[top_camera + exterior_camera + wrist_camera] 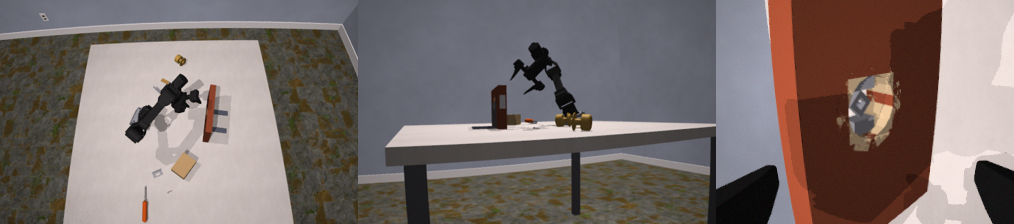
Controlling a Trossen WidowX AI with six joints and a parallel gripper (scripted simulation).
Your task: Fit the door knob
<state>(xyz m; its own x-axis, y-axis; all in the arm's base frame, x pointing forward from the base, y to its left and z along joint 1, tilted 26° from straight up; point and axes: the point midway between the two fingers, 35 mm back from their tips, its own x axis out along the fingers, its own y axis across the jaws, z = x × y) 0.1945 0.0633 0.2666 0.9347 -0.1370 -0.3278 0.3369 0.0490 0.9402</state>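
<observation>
Gripper wide open, holding nothing, touching nothing, raised just short of the upright wood block, facing the latch, knob on table

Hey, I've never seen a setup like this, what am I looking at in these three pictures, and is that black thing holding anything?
The black thing is a robot arm bolted to a white table. One picture looks down from above, one from the side, and one from a camera on the arm's wrist. Its gripper is wide open and holds nothing. In front of it stands an upright reddish wooden board; the wrist picture shows an opening with the latch in it at the board's middle. Lying on the table: a brass door knob, a tan block, an orange-handled screwdriver, and a small grey metal plate.
</observation>
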